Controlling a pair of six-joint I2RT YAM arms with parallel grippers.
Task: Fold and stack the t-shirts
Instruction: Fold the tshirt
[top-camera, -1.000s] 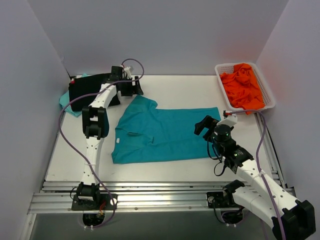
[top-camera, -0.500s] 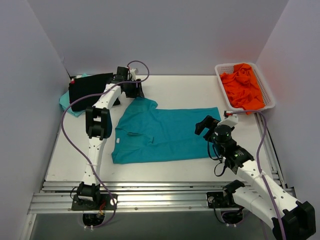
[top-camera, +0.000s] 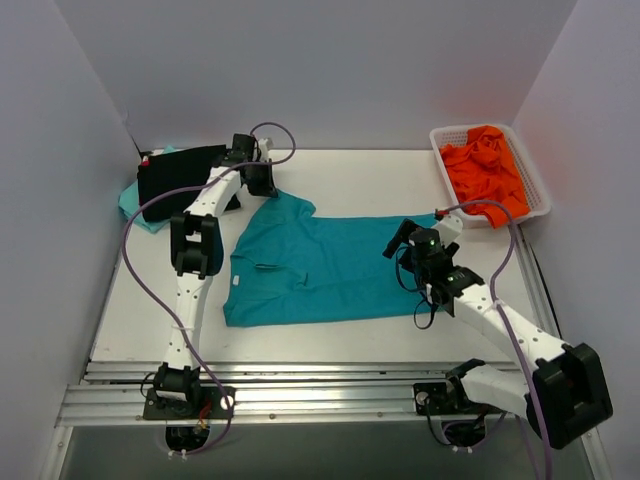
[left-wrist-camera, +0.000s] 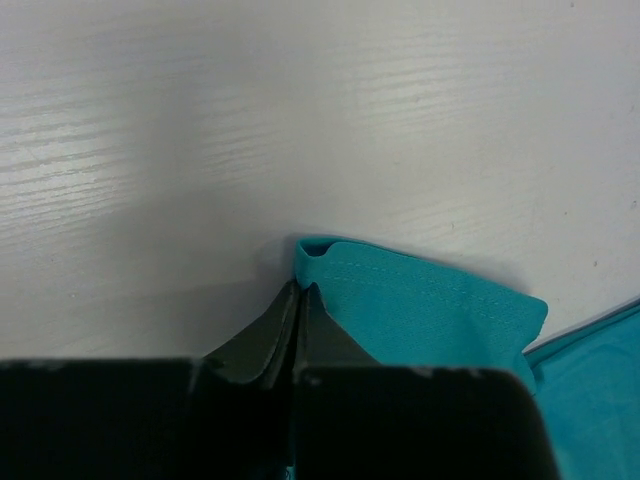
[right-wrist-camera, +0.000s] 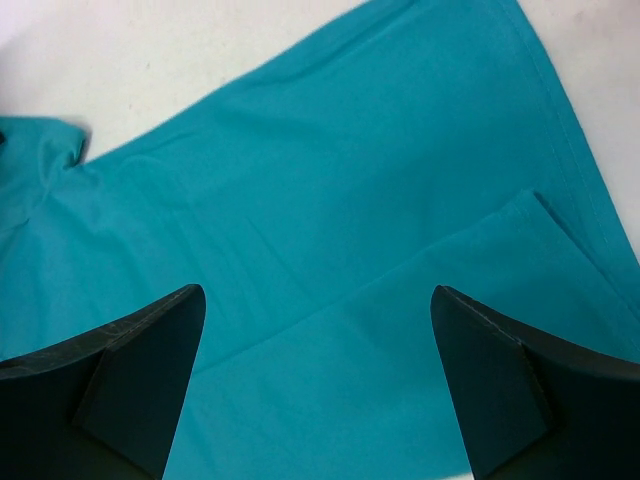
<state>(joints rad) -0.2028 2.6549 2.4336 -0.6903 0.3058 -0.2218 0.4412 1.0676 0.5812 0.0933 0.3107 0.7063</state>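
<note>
Teal t-shirt (top-camera: 320, 270) lies flat, long axis left-right. Left end effector (left-wrist-camera: 298, 300) clenched, apparently on its sleeve; right end effector (right-wrist-camera: 315, 370) spread above it. Basket (top-camera: 536, 190) beyond holds orange t-shirts (top-camera: 485, 170).

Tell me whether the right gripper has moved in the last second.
Yes. The right gripper slid left and slightly farther over the teal t-shirt, away from the white mesh basket.

I count one teal shirt (top-camera: 320, 270) spread flat, one more teal shirt (top-camera: 130, 205) under one black shirt (top-camera: 180, 180), one basket (top-camera: 540, 200), some orange shirts (top-camera: 485, 170), and two arms.
</note>
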